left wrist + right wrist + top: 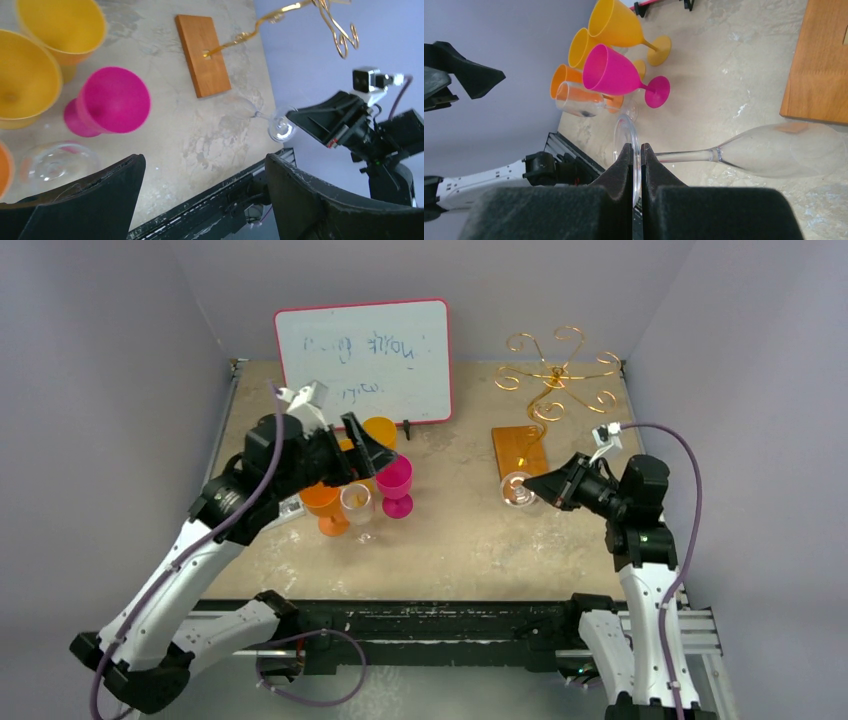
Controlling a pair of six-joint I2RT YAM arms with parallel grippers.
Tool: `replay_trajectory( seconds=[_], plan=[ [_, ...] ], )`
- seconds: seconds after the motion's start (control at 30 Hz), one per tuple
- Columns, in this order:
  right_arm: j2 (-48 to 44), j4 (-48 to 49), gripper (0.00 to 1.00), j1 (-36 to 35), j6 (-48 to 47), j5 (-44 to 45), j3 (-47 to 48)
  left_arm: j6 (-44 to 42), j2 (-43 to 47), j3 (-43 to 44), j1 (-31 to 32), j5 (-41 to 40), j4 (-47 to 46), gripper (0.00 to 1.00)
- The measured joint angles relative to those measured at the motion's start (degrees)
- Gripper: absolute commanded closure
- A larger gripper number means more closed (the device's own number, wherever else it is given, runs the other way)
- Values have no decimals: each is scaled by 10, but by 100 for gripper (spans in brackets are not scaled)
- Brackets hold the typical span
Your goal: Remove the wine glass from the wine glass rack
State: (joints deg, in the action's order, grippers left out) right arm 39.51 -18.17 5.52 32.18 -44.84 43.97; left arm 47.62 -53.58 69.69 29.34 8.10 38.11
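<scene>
Top view, table (pixel 450 550) seen from the arm bases.

- Right tool (pixel 636 150): pads pinched together on the thin round foot of the wine glass (pixel 784 150), with only the foot's rim between them.
- The wine glass is upside down. The stem runs down from the tool toward the table. It is off the wire arms and well apart from them.
- The bowl is at the 6 o'clock edge of the wooden base (pixel 520 450). Cannot tell whether it touches the table.
- Wine glass rack (pixel 555 370): at 1 o'clock on the table. The gold scroll arms carry nothing, and the stem leans from the base.
- Left tool (pixel 202 165): jaws spread wide, nothing between them. It hangs over a cluster at 9 o'clock.
- The cluster is a pink goblet (pixel 395 480), two yellow goblets (pixel 380 430), an orange goblet (pixel 322 502) and a clear cup (pixel 357 502).
- Whiteboard (pixel 365 360): red frame, propped at 11 o'clock behind the cluster.
</scene>
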Motion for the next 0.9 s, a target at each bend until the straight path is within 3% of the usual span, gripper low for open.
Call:
replay_trajectory(
  seconds=[0.17, 0.37, 0.53, 0.9],
  plan=[
    [11, 7, 100, -3, -1, -11, -29, 3, -48, 14, 134, -97, -30, 12],
    [4, 23, 100, -7, 1, -25, -40, 7, -66, 17, 202, -175, -62, 13],
    [7, 34, 100, -38, 2, -28, -40, 5, -138, 42, 296, -236, -85, 13],
    [9, 57, 100, -72, 4, -59, -42, -7, -181, 38, 337, -238, -156, 14]
  ],
)
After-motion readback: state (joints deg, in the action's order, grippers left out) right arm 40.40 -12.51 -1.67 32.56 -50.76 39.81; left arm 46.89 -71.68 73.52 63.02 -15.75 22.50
